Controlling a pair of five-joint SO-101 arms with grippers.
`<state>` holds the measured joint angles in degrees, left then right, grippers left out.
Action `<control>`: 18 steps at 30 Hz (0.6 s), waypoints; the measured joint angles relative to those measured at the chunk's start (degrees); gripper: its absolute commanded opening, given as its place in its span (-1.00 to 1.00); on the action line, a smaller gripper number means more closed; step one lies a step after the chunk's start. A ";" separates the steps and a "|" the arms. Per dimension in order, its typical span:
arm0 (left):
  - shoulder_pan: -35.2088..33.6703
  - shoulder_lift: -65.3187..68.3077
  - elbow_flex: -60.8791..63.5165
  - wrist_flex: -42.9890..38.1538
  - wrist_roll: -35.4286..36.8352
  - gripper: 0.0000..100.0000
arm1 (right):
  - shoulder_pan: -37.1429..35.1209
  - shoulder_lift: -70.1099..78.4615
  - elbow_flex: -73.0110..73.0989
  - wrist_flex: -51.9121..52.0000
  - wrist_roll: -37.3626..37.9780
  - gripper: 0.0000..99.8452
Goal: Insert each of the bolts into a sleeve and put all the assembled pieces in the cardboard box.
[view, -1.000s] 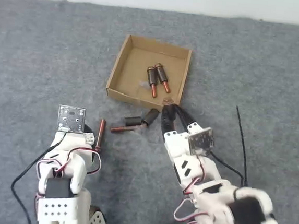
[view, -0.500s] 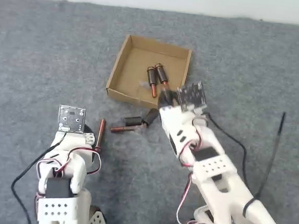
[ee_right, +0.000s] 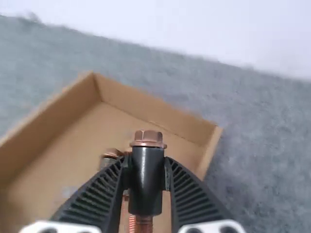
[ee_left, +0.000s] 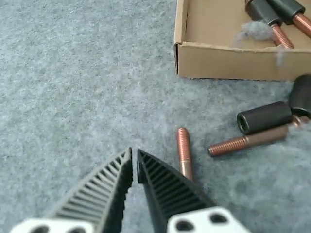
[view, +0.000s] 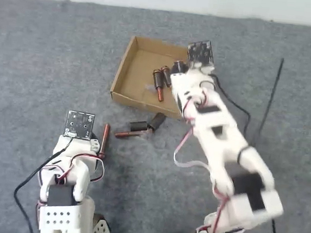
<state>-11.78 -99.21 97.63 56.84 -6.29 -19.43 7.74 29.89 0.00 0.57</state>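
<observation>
My right gripper [ee_right: 144,167] is shut on an assembled piece [ee_right: 145,177], a black sleeve with a copper bolt head on top. It hangs above the cardboard box [ee_right: 63,111]. From above, this gripper [view: 176,73] is over the box's [view: 126,65] right side. Two assembled pieces [view: 159,82] lie inside. My left gripper [ee_left: 134,158] is shut and empty, low over the carpet. A loose copper bolt [ee_left: 183,153] lies just beside its fingertips. A second bolt [ee_left: 248,141] and a black sleeve [ee_left: 265,116] lie nearer the box, with another sleeve [ee_left: 303,94] behind them.
Grey carpet covers the whole table. The loose bolts [view: 104,139] and sleeves [view: 139,126] lie between the left arm and the box's front wall. A black cable [view: 270,99] trails on the right. Open carpet lies to the left and beyond the box.
The right arm has stretched forward, carrying the assembled piece from the carpet at the box's front corner to above the box. The left arm has barely shifted.
</observation>
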 measured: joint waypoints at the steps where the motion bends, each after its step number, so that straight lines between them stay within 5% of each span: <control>1: 0.00 0.00 0.00 0.00 0.00 -0.98 | 0.53 3.34 -3.08 1.41 0.00 -0.99; 14: 0.00 0.00 0.00 -0.53 0.00 -0.98 | 0.97 24.53 -24.79 7.38 0.09 -0.98; 18: 0.00 0.00 0.00 -0.53 0.00 -0.98 | 0.97 24.53 -24.88 7.65 0.09 -0.77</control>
<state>-11.78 -99.21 97.63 56.31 -6.29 -18.46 32.26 5.01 7.65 0.66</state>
